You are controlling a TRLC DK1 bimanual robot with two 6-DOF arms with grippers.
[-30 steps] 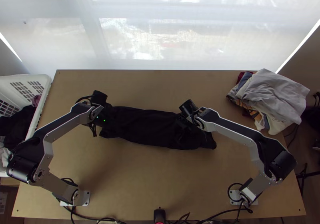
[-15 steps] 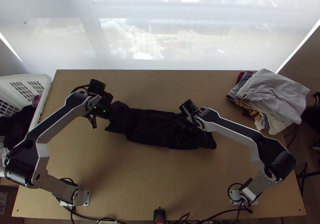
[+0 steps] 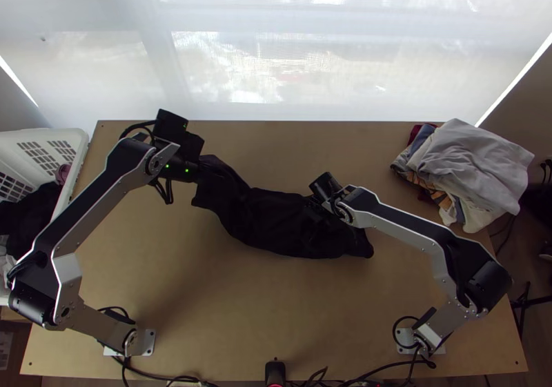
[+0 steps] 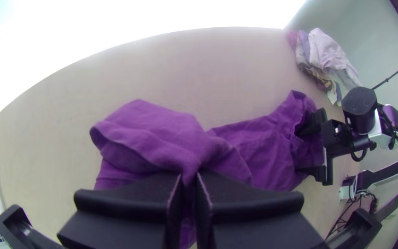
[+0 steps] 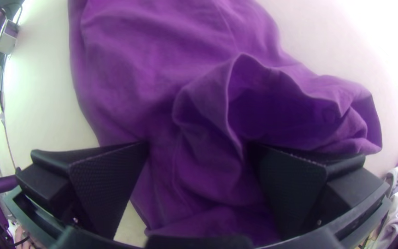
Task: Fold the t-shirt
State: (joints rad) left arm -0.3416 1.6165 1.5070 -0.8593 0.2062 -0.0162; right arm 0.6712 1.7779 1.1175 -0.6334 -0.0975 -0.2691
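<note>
The black t-shirt (image 3: 276,218) lies bunched in a long strip, its left end raised at my left gripper (image 3: 201,168). Over the strip's right end is my right gripper (image 3: 310,214). Seen in the left wrist view, the t-shirt (image 4: 162,133) looks purple, and my left gripper (image 4: 189,177) is shut on a pinched fold of it. In the right wrist view, my right gripper (image 5: 199,147) stands open, its fingers wide apart on either side of the bunched t-shirt (image 5: 162,60), beside an open, rumpled edge.
A pile of clothes (image 3: 476,166) sits at the table's back right corner. Beyond the left edge stands a white laundry basket (image 3: 76,170) with dark cloth inside. Bare wood of the table (image 3: 276,304) shows between the arm bases.
My left gripper has moved up the picture and slightly right, drawing the t-shirt's left end along and bending the strip. The right arm has kept still.
</note>
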